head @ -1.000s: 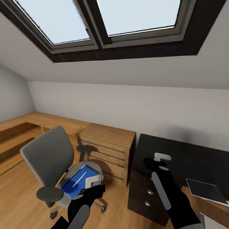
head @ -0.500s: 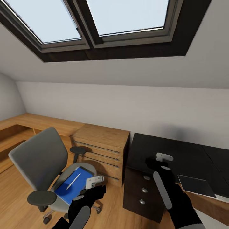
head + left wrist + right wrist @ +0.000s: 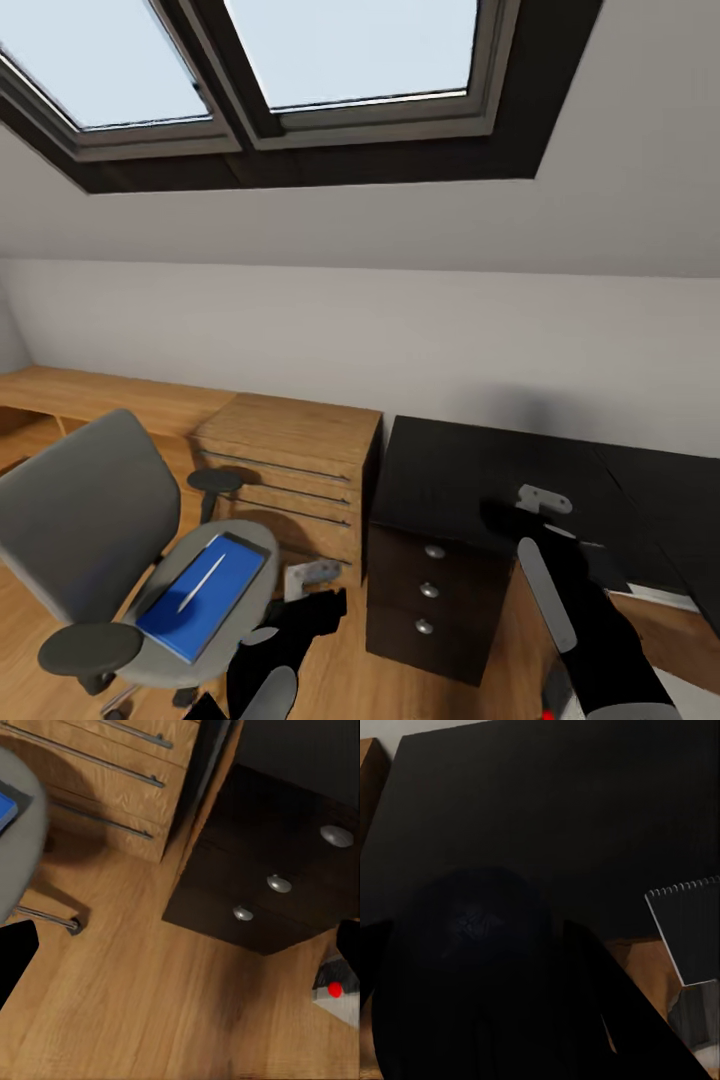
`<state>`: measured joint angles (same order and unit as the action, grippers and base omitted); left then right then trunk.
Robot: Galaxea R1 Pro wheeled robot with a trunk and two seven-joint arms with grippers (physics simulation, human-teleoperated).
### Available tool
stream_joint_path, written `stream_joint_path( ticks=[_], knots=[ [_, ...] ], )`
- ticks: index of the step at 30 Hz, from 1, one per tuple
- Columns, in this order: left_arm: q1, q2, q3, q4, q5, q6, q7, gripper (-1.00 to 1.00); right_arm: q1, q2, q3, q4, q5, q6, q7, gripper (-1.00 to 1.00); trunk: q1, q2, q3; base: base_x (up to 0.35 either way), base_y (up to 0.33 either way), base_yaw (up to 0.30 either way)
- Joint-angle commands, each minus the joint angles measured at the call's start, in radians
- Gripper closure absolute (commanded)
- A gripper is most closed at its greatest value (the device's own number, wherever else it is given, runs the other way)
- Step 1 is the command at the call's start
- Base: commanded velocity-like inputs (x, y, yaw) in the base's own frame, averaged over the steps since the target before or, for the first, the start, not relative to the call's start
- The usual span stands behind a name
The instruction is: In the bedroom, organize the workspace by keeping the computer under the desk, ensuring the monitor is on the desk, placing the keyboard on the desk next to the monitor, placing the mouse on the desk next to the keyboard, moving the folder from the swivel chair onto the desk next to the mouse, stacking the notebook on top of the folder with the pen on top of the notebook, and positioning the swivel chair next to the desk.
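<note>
I am looking down from the head camera at the swivel chair on the left, its grey seat facing me. The blue folder is lying flat on that seat, and a pale pen is resting on top of the folder. Just right of the chair, a light wooden chest of drawers is standing against the far wall, all its drawers closed. Just off its right side is a black drawer cabinet with three round knobs, also closed, so I cannot see what either is holding.

My left gripper is hovering near the chair seat's right edge, over the wooden floor; in its wrist camera the two fingertips are sitting far apart at the edges of the frame with nothing between them, so it is spread wide. My right gripper is hanging above the black cabinet top; its wrist camera is dark and I cannot tell whether the fingers are parted. That same camera is showing the spiral-bound notebook lying on a dark surface, just right of the cabinet.
</note>
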<state>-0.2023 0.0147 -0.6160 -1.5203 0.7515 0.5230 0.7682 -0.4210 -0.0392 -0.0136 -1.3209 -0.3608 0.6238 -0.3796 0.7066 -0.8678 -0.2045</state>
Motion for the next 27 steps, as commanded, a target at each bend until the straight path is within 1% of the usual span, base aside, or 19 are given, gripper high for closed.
stream_joint_path(
  ticks=[1,2,3,4,5,7,12,24,26,27],
  knots=[
    [-0.002,0.001,-0.037,-0.001,0.005,-0.020,0.011,-1.00,-0.001,-0.003,-0.004,0.015,-0.017,0.000,0.001,1.00,0.000,-0.001,-0.001,0.000,0.000,-0.295],
    [-0.002,0.002,-0.069,-0.001,0.004,-0.047,0.015,-1.00,-0.001,-0.006,-0.006,0.028,-0.018,0.000,0.009,1.00,0.000,-0.001,-0.001,0.000,0.000,-0.296],
    [-0.001,0.002,-0.082,-0.001,0.003,-0.063,0.017,-1.00,-0.002,-0.006,-0.007,0.033,-0.019,-0.001,0.012,1.00,0.000,-0.001,-0.001,0.000,0.000,-0.296],
    [-0.001,0.003,-0.104,-0.002,0.003,-0.094,0.021,-1.00,-0.002,-0.008,-0.008,0.040,-0.020,-0.001,0.016,1.00,0.000,-0.001,-0.001,0.000,0.000,-0.297],
    [-0.001,0.003,-0.118,-0.002,0.003,-0.122,0.026,-1.00,-0.002,-0.008,-0.010,0.045,-0.020,-0.002,0.019,1.00,0.000,-0.001,-0.001,0.000,0.000,-0.297],
    [-0.001,0.003,-0.130,-0.003,0.003,-0.148,0.033,-1.00,-0.002,-0.010,-0.013,0.049,-0.021,-0.002,0.021,1.00,0.000,-0.001,-0.001,0.000,0.000,-0.297],
    [-0.001,0.004,-0.141,-0.003,0.003,-0.170,0.040,-1.00,-0.002,-0.021,-0.034,0.053,-0.021,-0.002,0.024,1.00,0.000,-0.001,-0.001,0.000,0.000,-0.297],
    [-0.001,0.004,-0.142,-0.002,0.006,-0.173,0.040,-1.00,-0.002,-0.025,-0.041,0.054,-0.020,-0.003,0.024,1.00,0.000,-0.001,-0.001,0.000,0.000,-0.297],
    [-0.002,0.004,-0.142,-0.002,0.006,-0.173,0.039,-1.00,-0.002,-0.033,-0.041,0.054,-0.020,-0.003,0.024,1.00,0.000,-0.001,-0.001,0.000,0.000,-0.297],
    [-0.001,0.004,-0.142,-0.002,0.006,-0.173,0.039,-1.00,-0.002,-0.043,-0.042,0.054,-0.020,-0.003,0.024,1.00,0.000,-0.001,-0.001,0.000,0.000,-0.297]
  ],
)
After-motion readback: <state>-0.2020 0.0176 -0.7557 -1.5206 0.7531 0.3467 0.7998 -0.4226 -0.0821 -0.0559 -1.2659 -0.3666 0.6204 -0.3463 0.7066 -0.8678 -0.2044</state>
